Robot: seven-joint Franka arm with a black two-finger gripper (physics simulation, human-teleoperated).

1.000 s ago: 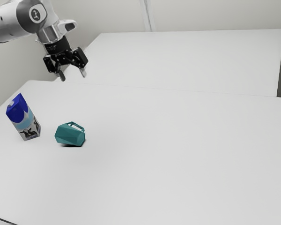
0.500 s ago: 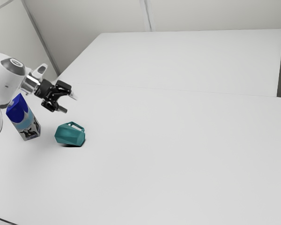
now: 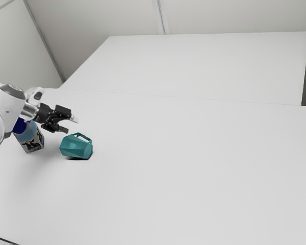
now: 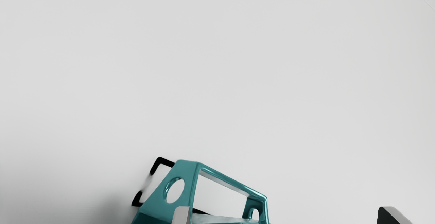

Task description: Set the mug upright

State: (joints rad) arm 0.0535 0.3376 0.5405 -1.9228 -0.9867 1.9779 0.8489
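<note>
A blue-green mug point(image 3: 75, 148) down on its side on the white table point(image 3: 194, 178), not upright, with its handle point(image 4: 187, 169) facing up. Under the mug, a dark shadow. Up above the table and near the mug, a bit over to the exterior view's left, the claw point(image 3: 70, 125) at the end of the arm point(image 3: 10, 106). Wide open, with both fingers point(image 4: 181, 216) well apart and nothing pinched. In the wrist view, part of the mug and its handle behind the tip of one finger, and the other finger well apart from it. No way to tell about any touching there. Near the mug, a milk box point(image 3: 31, 140) with a blue top, partly behind the arm.
</note>
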